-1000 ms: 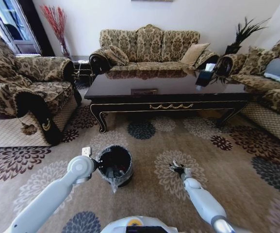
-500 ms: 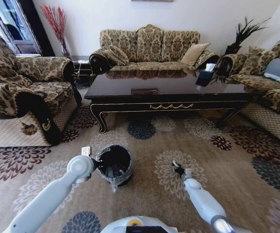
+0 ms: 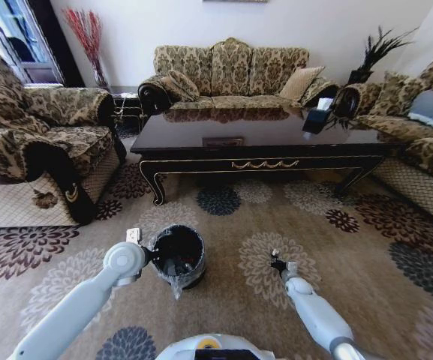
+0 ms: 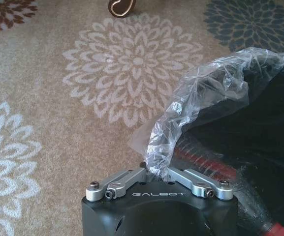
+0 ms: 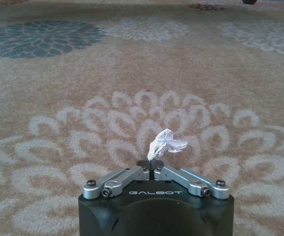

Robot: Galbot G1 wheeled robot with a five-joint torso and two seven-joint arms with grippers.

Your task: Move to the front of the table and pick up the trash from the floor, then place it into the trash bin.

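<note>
Right gripper [image 5: 153, 165] is clamped on the trash [image 5: 165, 143], a crumpled white paper scrap, held low over a cream medallion on the floor [image 3: 366, 262], right of the trash bin [image 3: 177, 256]. Left gripper [image 4: 154, 172] pinches the bin's clear liner [image 4: 196, 105]. The table [image 3: 261, 146] stands beyond.

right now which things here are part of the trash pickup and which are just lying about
Part of the job:
- crumpled white paper, pinched in the right hand
- trash bin, its liner pinched by the left hand
- floor

Just lying about:
- table
- sofas
- cushions
- red branches
</note>
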